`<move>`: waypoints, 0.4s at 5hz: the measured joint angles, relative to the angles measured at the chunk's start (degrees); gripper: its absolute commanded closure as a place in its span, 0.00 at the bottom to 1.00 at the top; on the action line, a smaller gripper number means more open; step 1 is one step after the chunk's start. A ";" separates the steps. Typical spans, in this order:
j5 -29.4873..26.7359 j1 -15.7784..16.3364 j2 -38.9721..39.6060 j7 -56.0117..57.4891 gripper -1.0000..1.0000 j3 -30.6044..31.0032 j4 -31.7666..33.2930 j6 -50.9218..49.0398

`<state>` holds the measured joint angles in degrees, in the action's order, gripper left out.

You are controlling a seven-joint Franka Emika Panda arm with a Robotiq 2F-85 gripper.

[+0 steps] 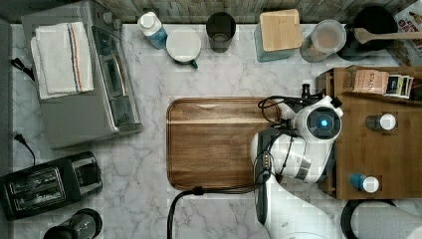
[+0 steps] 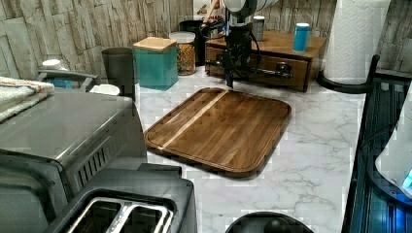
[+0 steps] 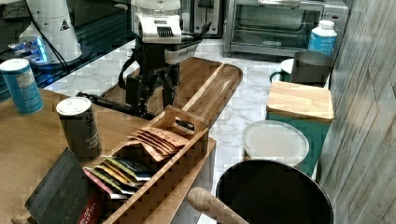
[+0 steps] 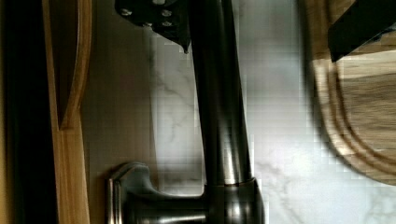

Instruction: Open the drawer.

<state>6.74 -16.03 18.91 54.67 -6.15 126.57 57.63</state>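
Observation:
The drawer (image 2: 297, 73) is the wide brown wooden front of the box cabinet (image 1: 388, 149), with a long black bar handle (image 2: 265, 73) across it. My gripper (image 2: 229, 80) hangs straight down in front of the handle's end on the left view's left. In the wrist view the handle (image 4: 219, 116) runs between my fingers. One fingertip (image 4: 163, 21) is close against the bar and the other (image 4: 359, 28) is far off over the cutting board's edge, so the gripper (image 4: 257, 49) is open. The drawer's top edge (image 4: 70, 154) lies beside the bar. In the right view the gripper (image 3: 153, 105) straddles the handle (image 3: 105, 101).
A dark wooden cutting board (image 1: 214, 142) lies on the marble counter just in front of the cabinet. Two cans (image 1: 380, 122) and a tea-bag rack (image 3: 154, 163) stand on the cabinet top. A teal canister (image 2: 155, 60), jars, a toaster oven (image 1: 99, 89) and a toaster (image 1: 50, 181) ring the counter.

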 measured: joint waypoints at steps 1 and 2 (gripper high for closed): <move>-1.86 0.06 -1.44 -0.50 0.00 0.84 1.45 0.06; -2.32 1.73 -2.35 -3.50 0.00 1.02 2.57 0.00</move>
<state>4.42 -14.30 16.56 51.17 -5.12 129.14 57.63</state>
